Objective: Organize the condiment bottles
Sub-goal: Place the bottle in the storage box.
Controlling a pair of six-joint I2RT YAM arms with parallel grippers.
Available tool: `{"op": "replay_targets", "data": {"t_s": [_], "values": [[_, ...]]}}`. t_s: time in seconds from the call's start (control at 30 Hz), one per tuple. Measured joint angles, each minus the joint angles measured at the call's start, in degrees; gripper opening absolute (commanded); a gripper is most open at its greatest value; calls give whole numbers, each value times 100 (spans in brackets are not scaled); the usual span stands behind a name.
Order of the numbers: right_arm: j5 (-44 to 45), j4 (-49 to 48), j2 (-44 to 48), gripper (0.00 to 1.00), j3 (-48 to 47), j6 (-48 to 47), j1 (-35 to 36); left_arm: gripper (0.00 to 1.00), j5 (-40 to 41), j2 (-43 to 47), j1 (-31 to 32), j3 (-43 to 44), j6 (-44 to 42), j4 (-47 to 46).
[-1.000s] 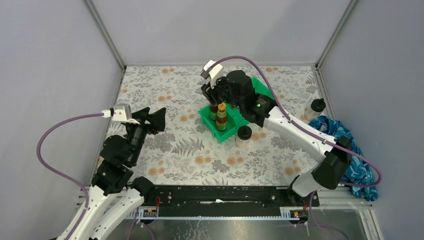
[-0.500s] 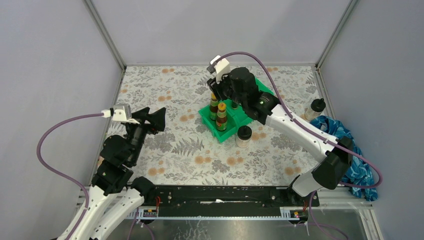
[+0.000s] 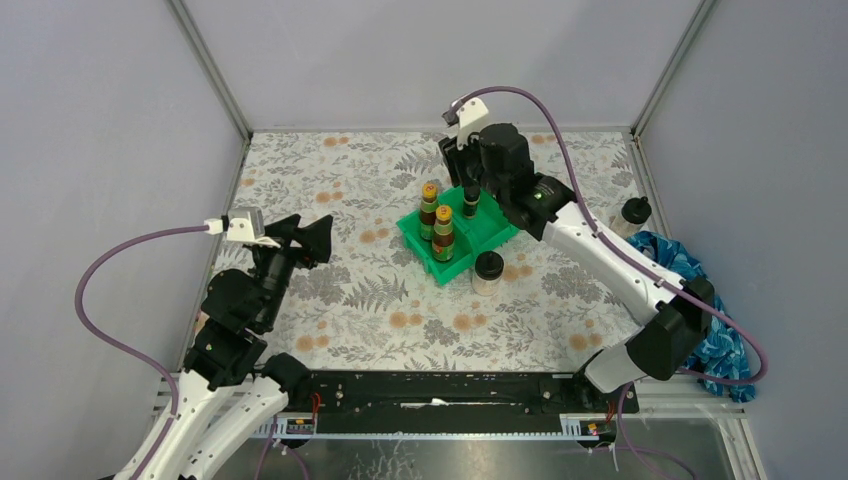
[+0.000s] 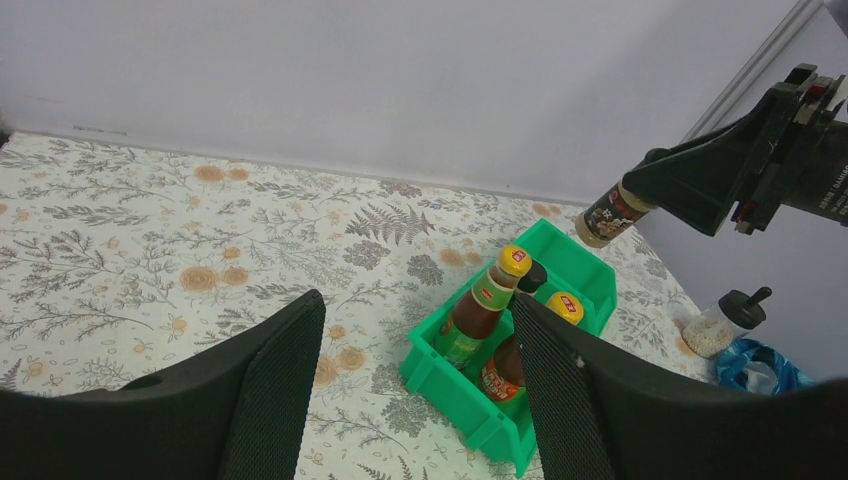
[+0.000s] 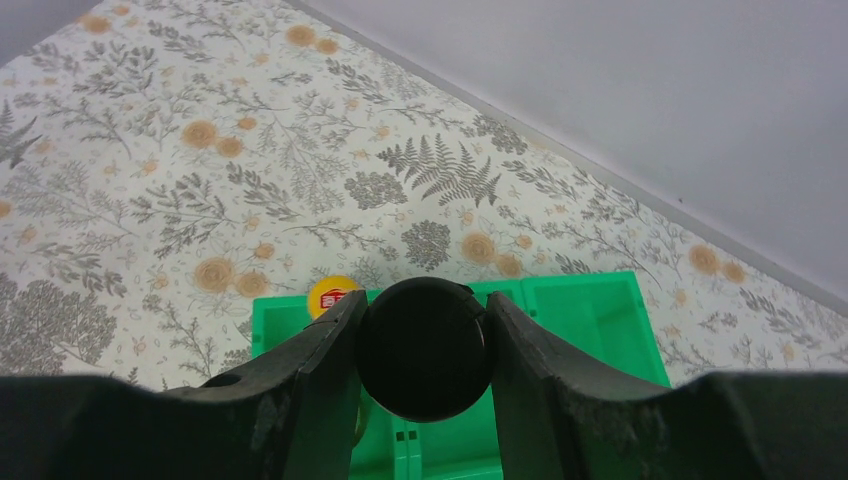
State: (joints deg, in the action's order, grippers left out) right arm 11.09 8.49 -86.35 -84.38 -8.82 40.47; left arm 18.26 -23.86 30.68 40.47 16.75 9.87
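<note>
Right gripper (image 5: 425, 305) pinches a short dark jar (image 4: 608, 213) by its black cap, in the air over the far end of the green bin (image 4: 450, 390), probably lifted to clear the bottles before lowering into a free slot. Two yellow-capped bottles (image 3: 429, 205) stand upright in the bin, with a black-capped jar (image 3: 470, 200) beside them. One clear jar (image 3: 488, 270) sits just beside the bin, and another (image 3: 632, 210) is well to its right. Left gripper (image 3: 310, 235) is spread and empty, well left of the bin.

the floral table (image 3: 330, 190) bears a green bin (image 3: 497, 232), one jar (image 3: 488, 272) beside it, another jar (image 3: 634, 211) by a blue cloth (image 3: 655, 248).
</note>
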Motion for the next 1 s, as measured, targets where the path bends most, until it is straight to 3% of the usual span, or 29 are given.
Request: {"op": "replay_targets", "data": {"t_s": [0.57,1.0], "values": [[13,114,-177,0,87,966,-999,74,-39,-7,0,0,-2,-2],[-262,114,-640,0,374,1484,-1360,74,-118,-55,-37,0,-2,-2]]}}
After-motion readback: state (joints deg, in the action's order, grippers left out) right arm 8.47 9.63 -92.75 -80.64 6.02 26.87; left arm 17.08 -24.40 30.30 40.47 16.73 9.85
